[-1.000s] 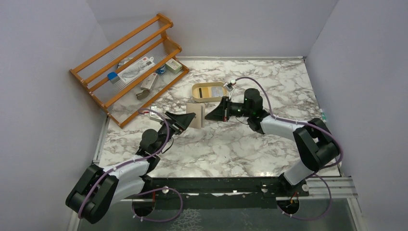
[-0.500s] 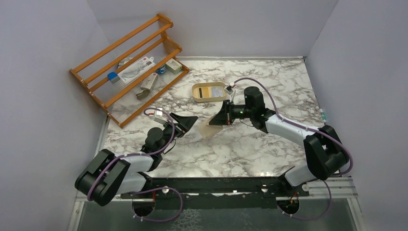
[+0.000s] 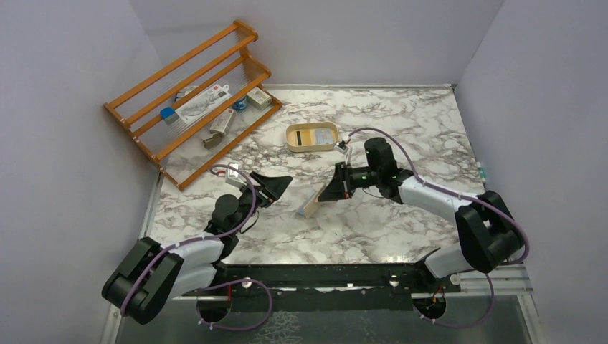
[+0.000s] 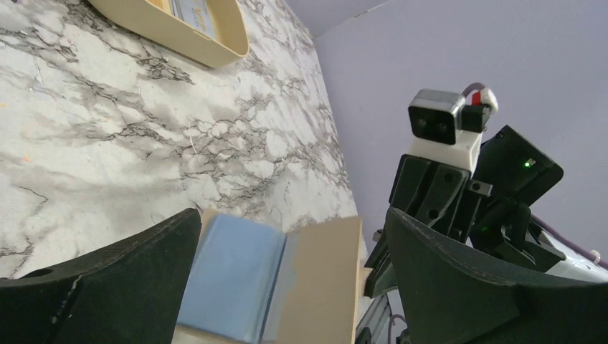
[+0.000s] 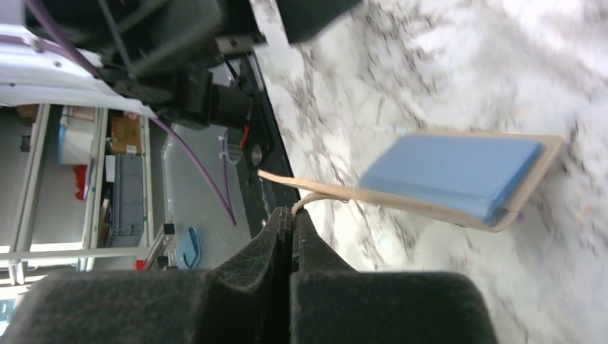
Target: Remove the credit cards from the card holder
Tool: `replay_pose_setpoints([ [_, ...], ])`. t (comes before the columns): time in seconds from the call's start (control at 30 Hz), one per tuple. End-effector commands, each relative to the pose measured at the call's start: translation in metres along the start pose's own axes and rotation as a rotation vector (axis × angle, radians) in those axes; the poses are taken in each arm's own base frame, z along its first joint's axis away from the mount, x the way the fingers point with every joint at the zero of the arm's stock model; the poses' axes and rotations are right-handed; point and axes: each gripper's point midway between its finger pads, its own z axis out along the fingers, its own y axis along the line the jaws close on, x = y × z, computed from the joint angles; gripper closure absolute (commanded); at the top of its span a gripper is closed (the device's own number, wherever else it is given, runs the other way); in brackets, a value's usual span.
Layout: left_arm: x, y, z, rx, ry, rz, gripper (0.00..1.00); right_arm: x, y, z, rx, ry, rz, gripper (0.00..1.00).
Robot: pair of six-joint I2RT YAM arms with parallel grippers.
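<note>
The tan card holder (image 5: 459, 175) hangs open and steeply tilted, its light blue inner face showing. My right gripper (image 5: 290, 215) pinches it by a thin tan strap at one edge. Credit cards (image 3: 324, 134), one light blue and one yellowish, lie flat in the cream tray (image 3: 290, 137), well apart from it.

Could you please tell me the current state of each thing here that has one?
card holder, unfolded, blue inside showing, held by one end.
right end effector, shut on the card holder.
left end effector, open, empty.
tray, upright, flat items inside.
</note>
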Motion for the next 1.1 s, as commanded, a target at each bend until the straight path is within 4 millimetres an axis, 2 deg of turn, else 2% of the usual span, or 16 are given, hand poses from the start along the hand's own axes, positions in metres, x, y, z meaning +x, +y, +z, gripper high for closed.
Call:
replay_pose_setpoints([
  [0.0, -0.01, -0.001, 0.0, -0.026, -0.031, 0.087, 0.01, 0.031, -0.019, -0.03, 0.13, 0.038, 0.037, 0.99],
  [0.07, -0.012, -0.002, 0.001, -0.031, -0.032, 0.107, 0.01, 0.035, -0.036, -0.042, 0.217, 0.022, 0.075, 0.99],
  [0.3, -0.009, -0.005, 0.005, -0.028, -0.004, 0.128, 0.02, 0.044, -0.086, -0.061, 0.529, 0.017, 0.235, 0.99],
  [0.43, -0.011, -0.005, 0.003, -0.029, -0.011, 0.136, 0.03, 0.058, -0.11, -0.09, 0.776, -0.007, 0.308, 0.98],
  [0.57, -0.01, -0.003, 0.002, -0.037, -0.007, 0.147, 0.03, 0.07, -0.113, -0.125, 0.965, -0.055, 0.362, 0.95],
  [0.67, -0.009, -0.003, 0.003, -0.038, 0.0, 0.154, 0.03, 0.07, -0.106, -0.139, 1.013, -0.112, 0.385, 0.9],
  [0.73, -0.008, -0.004, 0.005, -0.038, 0.007, 0.159, 0.03, 0.07, -0.102, -0.142, 1.01, -0.135, 0.388, 0.82],
  [0.77, -0.008, -0.004, 0.006, -0.038, 0.012, 0.163, 0.03, 0.07, -0.101, -0.141, 0.998, -0.144, 0.383, 0.74],
  [0.87, -0.005, -0.004, 0.01, -0.036, 0.032, 0.173, 0.03, 0.071, -0.1, -0.13, 0.927, -0.161, 0.377, 0.29],
  [0.93, -0.001, -0.005, 0.012, -0.031, 0.053, 0.174, 0.03, 0.072, -0.099, -0.12, 0.865, -0.176, 0.384, 0.06],
  [0.97, 0.0, -0.005, 0.013, -0.028, 0.063, 0.175, 0.03, 0.074, -0.099, -0.115, 0.839, -0.184, 0.39, 0.01],
  [1.07, 0.001, -0.007, 0.013, -0.022, 0.066, 0.178, 0.03, 0.076, -0.098, -0.106, 0.786, -0.2, 0.43, 0.0],
])
